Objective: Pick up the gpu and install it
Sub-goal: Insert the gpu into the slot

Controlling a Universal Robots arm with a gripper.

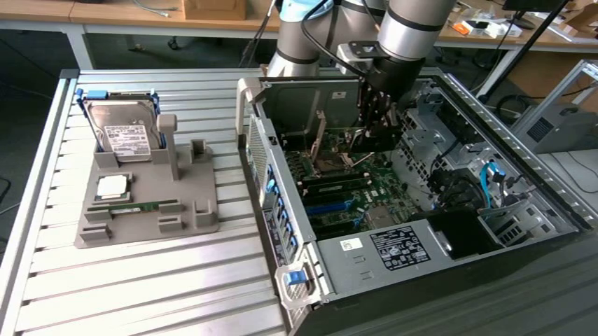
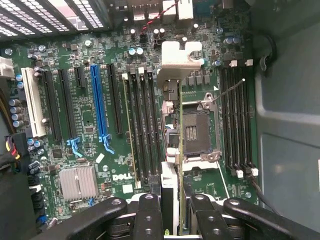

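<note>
The gripper (image 2: pixel 175 212), closed edge-on around the gpu (image 2: pixel 179 150), hangs over the motherboard (image 2: pixel 90 130); installing is underway, needing alignment with a slot below.

A ribbed metal tabletop (image 1: pixel 140 280) lay below the end effector; wooden desks (image 1: pixel 122 14) stood behind it, over dark floor (image 1: pixel 24 105).

An open computer case (image 1: pixel 411 210) lies on the counter (image 1: pixel 140 280), toward the exterior view's right, with the motherboard (image 1: pixel 341 185) inside it. To the exterior view's left of the case sits a parts holder (image 1: pixel 150 203); a hard drive (image 1: pixel 126 136) stands upright at its far end, with a memory stick (image 1: pixel 136 208) lying nearer. The gripper (image 2: pixel 176 220) hangs inside the case above the motherboard, holding the gpu (image 2: pixel 179 140) edge-on over the CPU socket (image 2: pixel 197 127), between the two banks of memory slots (image 2: pixel 237 120).
</note>
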